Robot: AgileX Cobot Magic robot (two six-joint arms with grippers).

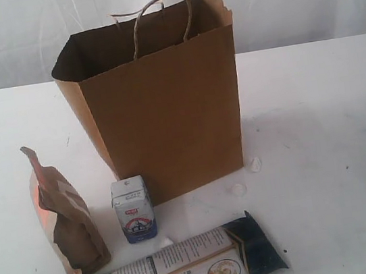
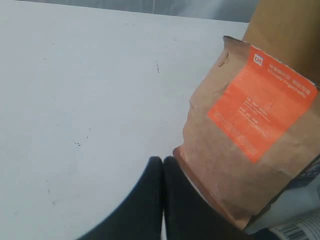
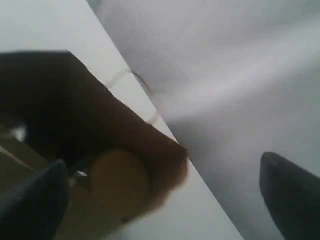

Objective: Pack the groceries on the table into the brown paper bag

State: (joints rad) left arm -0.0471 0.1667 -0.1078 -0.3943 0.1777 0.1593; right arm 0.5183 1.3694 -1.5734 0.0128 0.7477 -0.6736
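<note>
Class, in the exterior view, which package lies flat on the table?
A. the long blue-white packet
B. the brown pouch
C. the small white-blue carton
A: the long blue-white packet lies flat on the table, while the brown pouch and the small white-blue carton stand upright.
</note>
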